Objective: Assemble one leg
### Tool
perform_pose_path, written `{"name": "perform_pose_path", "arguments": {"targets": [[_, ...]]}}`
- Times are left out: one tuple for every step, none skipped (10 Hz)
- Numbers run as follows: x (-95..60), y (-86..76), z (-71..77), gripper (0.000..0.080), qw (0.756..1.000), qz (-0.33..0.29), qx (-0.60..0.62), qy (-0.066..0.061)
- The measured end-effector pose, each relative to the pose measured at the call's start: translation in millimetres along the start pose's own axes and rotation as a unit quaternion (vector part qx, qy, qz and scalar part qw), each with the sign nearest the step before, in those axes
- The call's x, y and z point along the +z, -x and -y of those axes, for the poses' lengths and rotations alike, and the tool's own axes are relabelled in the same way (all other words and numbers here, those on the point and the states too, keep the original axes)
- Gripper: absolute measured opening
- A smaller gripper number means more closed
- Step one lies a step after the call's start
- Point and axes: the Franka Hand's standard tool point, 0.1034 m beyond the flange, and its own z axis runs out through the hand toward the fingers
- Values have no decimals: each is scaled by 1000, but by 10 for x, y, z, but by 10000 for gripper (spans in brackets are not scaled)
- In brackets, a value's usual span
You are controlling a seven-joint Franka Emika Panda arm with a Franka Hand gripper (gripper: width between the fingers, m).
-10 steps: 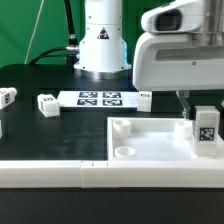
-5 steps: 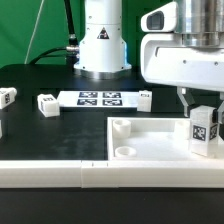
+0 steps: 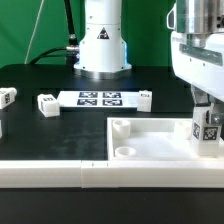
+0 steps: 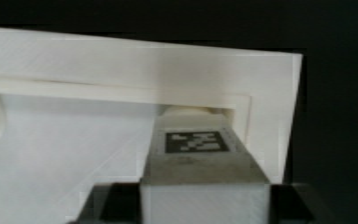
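Leg (image 3: pixel 208 130) nearer exterior view's right, upright

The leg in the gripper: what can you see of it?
The leg is a short white post, plastic by its look, with square black-and-white tags on at least two sides. It stands upright, clamped in the gripper, over the corner of the white panel at the exterior view's right. It touches the panel.

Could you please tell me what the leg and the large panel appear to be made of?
The leg: seemingly white plastic with smooth, matte faces, carrying printed black-and-white tags. The panel: probably the same white plastic, moulded, judging by its rounded raised edge and corner sockets; it shows a slight sheen.
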Motion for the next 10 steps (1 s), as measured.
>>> {"name": "perform_pose_path", "arguments": {"targets": [[1,-8,3,291,1000,4,16,0],[2,-6,2,292,1000,4,6,0],[1,-9,2,292,1000,4,-24,0],[-7,-24,-5,459,998,5,-61,7],[-22,-30,2,459,993,7,-115,11],[-26,-29,8,614,982,7,-187,10],[-25,-4,1,640,972,9,-234,12],[-26,32,-6,647,962,12,-271,18],[-20,36,-6,647,941,17,-338,27],[-22,44,5,649,916,21,-399,46]]}}
